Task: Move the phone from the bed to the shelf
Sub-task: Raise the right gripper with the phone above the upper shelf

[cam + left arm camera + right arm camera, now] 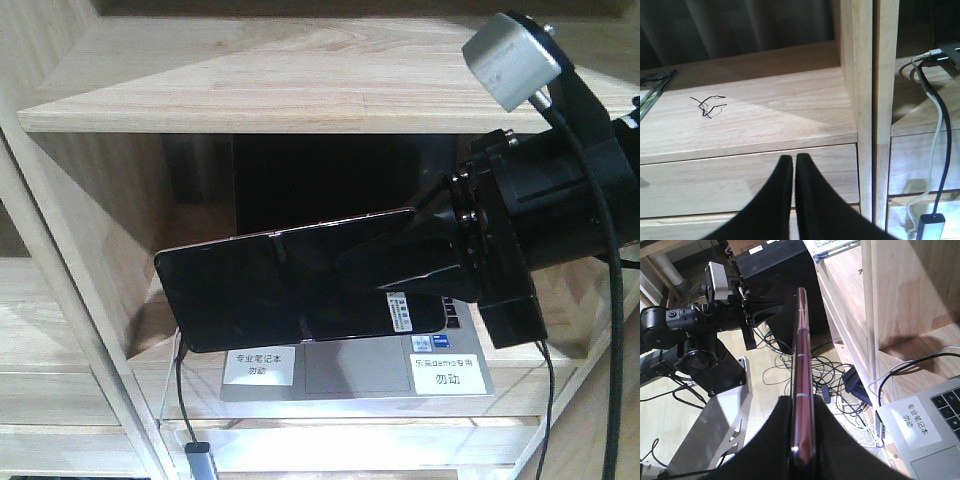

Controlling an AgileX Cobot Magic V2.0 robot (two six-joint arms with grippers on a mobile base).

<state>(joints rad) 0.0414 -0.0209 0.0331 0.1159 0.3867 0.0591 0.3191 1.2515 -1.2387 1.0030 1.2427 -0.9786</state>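
Phone (290, 285) hangs in the air in front of the shelf (250, 90), glossy face to the front camera, long side near level and rising a little to the right. White barcode sticker (402, 312) sits low on its right part; the print is too small to read.

Grey laptop (360, 372) lies on the board below. Its left label (258, 366) reads "专业笔记本 勿动". Its right label (447, 372) has "demo" in the top line and "勿动" under it.

Left end of the phone is free, jutting well past the fingers and close to the compartment's slanted side wall. Right gripper (410, 262) is clamped on the right end, one black finger on each face. The right wrist view shows the phone edge-on, pinkish rim up, pinched tight.

Thick board runs overhead with the laptop's raised dark screen behind the phone. The gap down to the laptop cannot be judged.

Left gripper (794, 167) is closed to a thin slit and holds nothing, over a pale board bearing a scrap of black wire (709, 106). Cables (940, 130) hang right of the upright post (872, 100).
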